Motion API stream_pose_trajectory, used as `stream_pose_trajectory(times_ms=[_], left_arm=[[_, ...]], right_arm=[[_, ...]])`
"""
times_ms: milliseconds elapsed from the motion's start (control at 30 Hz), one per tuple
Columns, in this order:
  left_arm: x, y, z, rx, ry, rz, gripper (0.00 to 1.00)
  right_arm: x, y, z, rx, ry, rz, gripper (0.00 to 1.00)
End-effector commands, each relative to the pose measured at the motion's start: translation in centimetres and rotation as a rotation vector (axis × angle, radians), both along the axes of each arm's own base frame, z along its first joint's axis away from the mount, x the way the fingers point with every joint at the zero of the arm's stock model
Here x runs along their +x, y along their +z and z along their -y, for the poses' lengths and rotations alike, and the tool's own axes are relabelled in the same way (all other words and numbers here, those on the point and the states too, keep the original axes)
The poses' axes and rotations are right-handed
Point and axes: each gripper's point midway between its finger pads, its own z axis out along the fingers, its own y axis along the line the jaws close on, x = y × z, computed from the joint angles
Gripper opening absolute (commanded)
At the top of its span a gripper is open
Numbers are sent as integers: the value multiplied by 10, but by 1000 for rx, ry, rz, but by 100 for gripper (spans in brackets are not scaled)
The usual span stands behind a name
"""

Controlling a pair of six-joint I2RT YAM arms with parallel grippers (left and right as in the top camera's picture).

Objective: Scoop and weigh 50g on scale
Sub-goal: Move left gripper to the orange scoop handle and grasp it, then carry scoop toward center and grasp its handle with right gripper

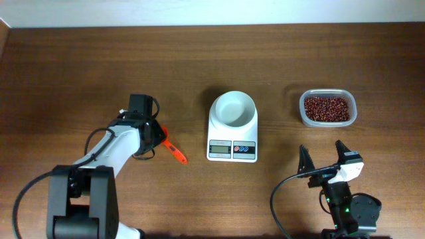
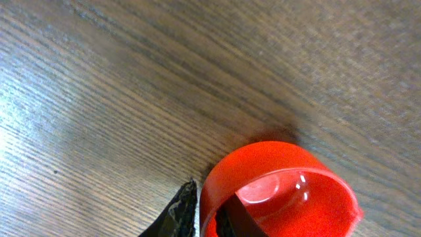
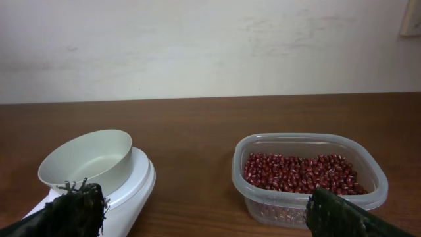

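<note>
L gripper [image 2: 210, 207] pinches scoop [image 2: 283, 184] wall left of scale [image 1: 232, 136], one finger in, one out. With a thin rim grip, scoop may twist or slip on lift. R gripper [image 1: 322, 156] is wide open, empty. Beans [image 1: 326, 108] sit in tub [image 1: 327, 91] right of scale.

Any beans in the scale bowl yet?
No, the bowl on the scale is bare white inside; the beans are all in the clear tub.
</note>
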Motion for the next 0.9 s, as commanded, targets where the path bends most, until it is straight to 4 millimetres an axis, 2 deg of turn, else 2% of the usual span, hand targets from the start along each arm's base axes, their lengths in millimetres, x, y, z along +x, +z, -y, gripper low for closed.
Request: stream_pose_trajectory(times_ms=[0,67,167,233,267,300,400,467,533,600,633,667,733,767,800,833,867], left_arm=[[-5,-7,-4,13,7,-20,2],[-5,-7,-4,12,7,-18,0],[-22,-5,-8,-37,242,-65,0],[-47,20,-15,-78,475,-98,0],[-51,30,-11,-107,495,-90,0],[-53,41,-4,-152,485,-72,0],[-46,101,23,-356,413,103,0],[-43,126,36,-445,368,177,0],[-43,137,43,-490,342,205,0],[-46,137,43,-497,360,194,0],[-55,131,43,-517,455,139,0],[-57,131,43,-521,473,130,0],[-57,130,42,-519,473,131,0],[-57,130,42,-517,474,131,0],[-57,130,42,-518,474,131,0],[-57,130,42,-518,474,131,0],[-57,130,42,-518,474,131,0]], right_arm=[[0,-3,-1,3,5,-8,99],[0,-3,-1,3,5,-8,99],[0,-3,-1,3,5,-8,99],[0,-3,-1,3,5,-7,99],[0,-3,-1,3,5,-8,99],[0,-3,-1,3,5,-8,99],[0,-3,-1,3,5,-8,99],[0,-3,-1,3,5,-8,99],[0,-3,-1,3,5,-8,99],[0,-3,-2,4,6,-7,99],[-2,-2,-11,109,57,-25,99],[-4,-2,-19,259,98,-61,99],[-17,1,-51,532,279,-170,99],[-33,1,-76,673,431,-279,99],[-51,2,-97,719,577,-363,99],[-63,3,-106,715,662,-396,99],[-66,4,-109,712,684,-404,99]])
